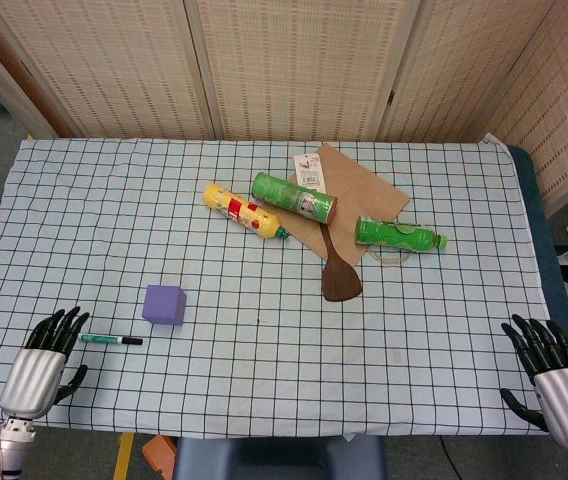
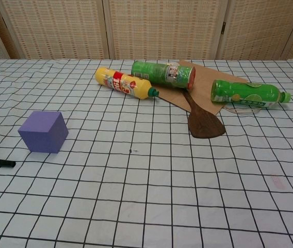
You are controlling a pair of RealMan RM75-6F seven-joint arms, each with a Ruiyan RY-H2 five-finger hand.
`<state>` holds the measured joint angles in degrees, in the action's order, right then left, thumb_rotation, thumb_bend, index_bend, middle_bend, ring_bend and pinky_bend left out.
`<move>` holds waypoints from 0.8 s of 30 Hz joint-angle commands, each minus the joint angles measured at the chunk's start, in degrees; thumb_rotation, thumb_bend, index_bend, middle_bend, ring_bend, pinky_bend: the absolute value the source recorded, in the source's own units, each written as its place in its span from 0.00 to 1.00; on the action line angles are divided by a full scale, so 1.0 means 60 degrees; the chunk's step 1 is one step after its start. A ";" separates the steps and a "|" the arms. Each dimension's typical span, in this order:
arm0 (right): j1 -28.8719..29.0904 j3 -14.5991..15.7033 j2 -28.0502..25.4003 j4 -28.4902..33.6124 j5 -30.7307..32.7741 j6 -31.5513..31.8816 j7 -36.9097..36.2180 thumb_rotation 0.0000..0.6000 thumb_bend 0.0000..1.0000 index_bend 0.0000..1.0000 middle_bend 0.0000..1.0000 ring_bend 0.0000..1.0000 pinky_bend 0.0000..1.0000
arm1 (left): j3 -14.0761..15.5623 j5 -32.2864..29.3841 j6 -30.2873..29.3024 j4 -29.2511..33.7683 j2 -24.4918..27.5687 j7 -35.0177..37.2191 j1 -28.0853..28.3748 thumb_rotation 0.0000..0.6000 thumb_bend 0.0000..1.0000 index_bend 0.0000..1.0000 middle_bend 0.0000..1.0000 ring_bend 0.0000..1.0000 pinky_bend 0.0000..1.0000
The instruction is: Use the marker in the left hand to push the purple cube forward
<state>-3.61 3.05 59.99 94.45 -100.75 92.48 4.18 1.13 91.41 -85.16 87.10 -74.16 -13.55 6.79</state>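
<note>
Marker (image 1: 111, 340) on cloth (unheld), just beside purple cube (image 1: 164, 304), left robot hand (image 1: 46, 361) near

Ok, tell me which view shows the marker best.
The head view. There the whole marker lies on the checked cloth, near the open left hand and beside the purple cube. The chest view cuts it off at the left frame edge, showing only its black end.

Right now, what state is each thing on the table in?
marker: lying flat, not held
purple cube: upright, untouched
left hand: fingers spread, holding nothing
right hand: fingers spread, holding nothing
yellow bottle: on its side
green can: on its side
green bottle: on its side
</note>
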 commanded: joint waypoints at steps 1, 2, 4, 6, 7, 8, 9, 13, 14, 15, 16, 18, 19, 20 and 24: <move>0.0008 0.0010 0.0008 0.0003 0.0009 -0.0014 0.0008 1.00 0.13 0.00 0.00 0.00 0.00 | 0.0048 -0.0198 0.0342 -0.0020 -0.0094 -0.0222 0.0063 1.00 0.36 0.00 0.00 0.00 0.16; 0.0005 0.0014 0.0007 0.0005 0.0024 -0.0016 0.0005 1.00 0.13 0.00 0.00 0.00 0.00 | 0.0055 -0.0259 0.0462 -0.0026 -0.0117 -0.0302 0.0094 1.00 0.36 0.00 0.00 0.00 0.17; -0.0010 -0.0002 0.0005 0.0000 0.0077 0.0010 0.0014 1.00 0.13 0.00 0.00 0.00 0.00 | 0.0077 -0.0341 0.0723 -0.0063 -0.0163 -0.0487 0.0184 1.00 0.37 0.00 0.00 0.00 0.18; -0.0026 -0.0037 0.0014 -0.0029 0.0150 0.0044 0.0053 1.00 0.13 0.00 0.00 0.00 0.00 | 0.0052 -0.0305 0.0903 -0.0289 -0.0304 -0.0675 0.0324 1.00 0.37 0.00 0.00 0.01 0.20; -0.0030 -0.0044 0.0015 -0.0033 0.0176 0.0048 0.0055 1.00 0.13 0.00 0.00 0.00 0.00 | 0.0023 -0.0278 0.0930 -0.0490 -0.0425 -0.0773 0.0375 1.00 0.38 0.00 0.01 0.03 0.24; -0.0030 -0.0038 0.0009 -0.0028 0.0203 0.0029 0.0043 1.00 0.13 0.00 0.00 0.00 0.00 | -0.0027 -0.0259 0.0973 -0.0830 -0.0631 -0.0917 0.0448 1.00 0.38 0.01 0.03 0.07 0.30; -0.0027 -0.0027 0.0003 -0.0016 0.0219 0.0005 0.0027 1.00 0.13 0.00 0.00 0.00 0.00 | -0.0068 -0.0258 0.1017 -0.1113 -0.0803 -0.1020 0.0508 1.00 0.38 0.03 0.08 0.14 0.40; 0.0027 0.0011 0.0020 0.0034 0.0263 -0.0173 0.0122 1.00 0.13 0.00 0.00 0.00 0.00 | -0.0210 -0.0365 0.1443 -0.2269 -0.1461 -0.1137 0.0828 1.00 0.38 0.17 0.28 0.51 0.79; 0.0062 0.0016 0.0036 0.0049 0.0281 -0.0262 0.0194 1.00 0.13 0.00 0.00 0.00 0.00 | -0.0257 -0.0407 0.1591 -0.2595 -0.1605 -0.1167 0.0940 1.00 0.38 0.20 0.32 0.56 0.83; 0.0090 0.0021 0.0046 0.0070 0.0302 -0.0335 0.0246 1.00 0.13 0.00 0.00 0.00 0.00 | -0.0295 -0.0446 0.1686 -0.2823 -0.1704 -0.1186 0.1014 1.00 0.38 0.23 0.35 0.59 0.85; 0.0116 0.0020 0.0060 0.0093 0.0326 -0.0400 0.0291 1.00 0.13 0.00 0.00 0.00 0.00 | -0.0332 -0.0488 0.1776 -0.3034 -0.1794 -0.1190 0.1083 1.00 0.38 0.25 0.37 0.62 0.87; 0.0162 0.0017 0.0104 0.0135 0.0375 -0.0523 0.0433 1.00 0.13 0.00 0.00 0.00 0.00 | -0.0389 -0.0552 0.1962 -0.3451 -0.1967 -0.1065 0.1231 1.00 0.38 0.28 0.40 0.65 0.88; 0.0177 0.0018 0.0124 0.0152 0.0392 -0.0567 0.0499 1.00 0.13 0.00 0.00 0.00 0.00 | -0.0400 -0.0557 0.2014 -0.3618 -0.2031 -0.0965 0.1285 1.00 0.38 0.30 0.42 0.66 0.89; 0.0186 0.0019 0.0137 0.0162 0.0404 -0.0595 0.0544 1.00 0.13 0.00 0.00 0.00 0.00 | -0.0405 -0.0548 0.2035 -0.3731 -0.2075 -0.0880 0.1319 1.00 0.38 0.31 0.43 0.66 0.90; 0.0209 0.0026 0.0170 0.0183 0.0449 -0.0685 0.0683 1.00 0.13 0.00 0.00 0.00 0.00 | -0.0389 -0.0520 0.2083 -0.4036 -0.2188 -0.0632 0.1391 1.00 0.38 0.36 0.47 0.69 0.91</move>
<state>-2.44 3.17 60.91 95.50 -98.20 88.68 7.75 -1.15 88.30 -73.00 63.96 -86.83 -18.25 14.81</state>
